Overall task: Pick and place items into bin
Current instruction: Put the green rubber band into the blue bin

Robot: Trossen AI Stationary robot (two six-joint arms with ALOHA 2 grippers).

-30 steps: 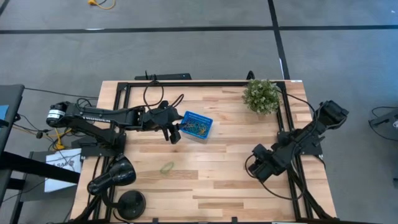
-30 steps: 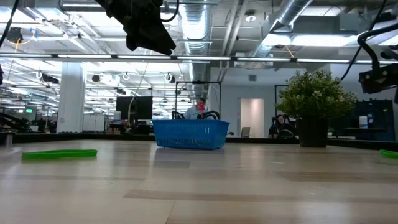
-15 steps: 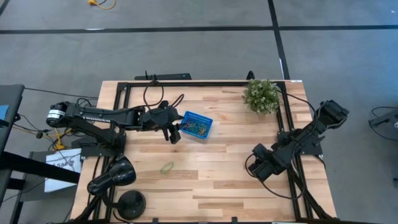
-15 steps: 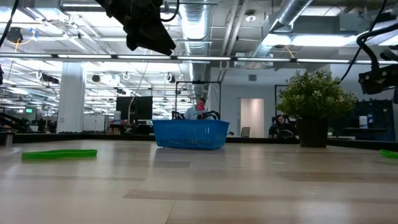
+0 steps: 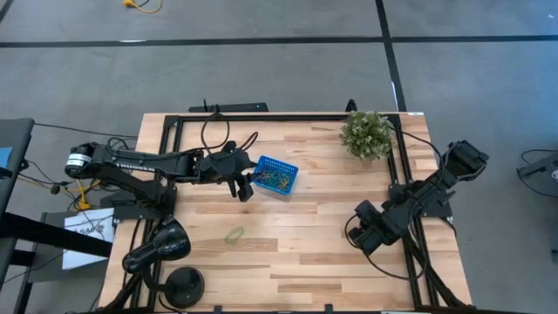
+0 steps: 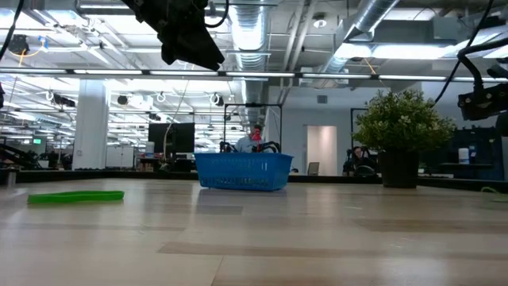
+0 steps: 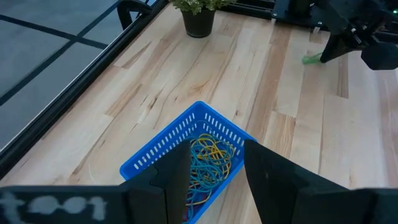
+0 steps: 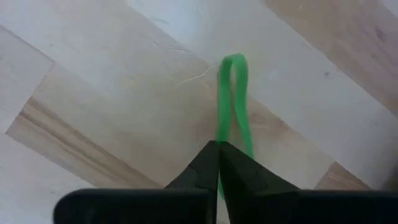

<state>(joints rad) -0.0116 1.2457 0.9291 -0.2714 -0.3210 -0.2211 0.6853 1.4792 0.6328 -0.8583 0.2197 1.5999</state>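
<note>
The right gripper (image 8: 219, 149) sits low at the right of the counter (image 5: 296, 253) in the high view, its fingers (image 8: 205, 165) pressed together on a green band (image 8: 233, 99) that lies flat on the wood and runs out ahead of the tips. The pinch is at the band's near end; the far end loops round and rests on the boards. The left gripper (image 7: 214, 171) hangs above the counter at the upper left of centre in the high view, just left of the bin (image 5: 275, 176), with its fingers (image 7: 177, 180) spread and nothing between them. The bin stands on the counter in the upper middle and holds a tangle of yellow, blue and green bands (image 7: 208, 162). One more green loop (image 5: 234, 235) lies alone at the lower left of the counter, well apart from both arms. A potted plant (image 5: 366, 133) stands at the upper right corner.
</note>
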